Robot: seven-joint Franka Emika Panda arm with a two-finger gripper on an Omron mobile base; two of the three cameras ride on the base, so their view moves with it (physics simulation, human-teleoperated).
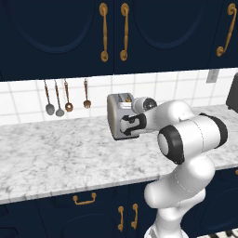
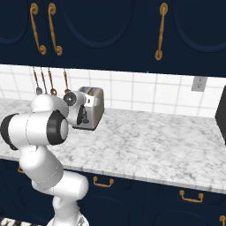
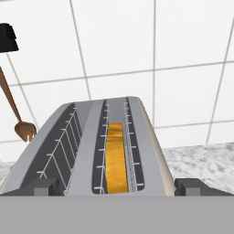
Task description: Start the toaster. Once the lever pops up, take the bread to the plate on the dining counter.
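Toaster [image 1: 122, 116] sits centre frame on the marble counter [image 1: 56, 158] by the wall; bread [image 3: 116, 157] sunk in its right slot. Gripper [image 1: 131, 124] at the toaster's front, jaws fully spread, holding nothing, probably lined up for the lever.

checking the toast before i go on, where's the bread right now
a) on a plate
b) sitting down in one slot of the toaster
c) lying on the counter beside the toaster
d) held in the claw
b: the hand view shows the golden bread standing down inside the right-hand slot of the toaster as that view frames it, with the other slot empty; the fingertips sit wide apart at either side, holding nothing.
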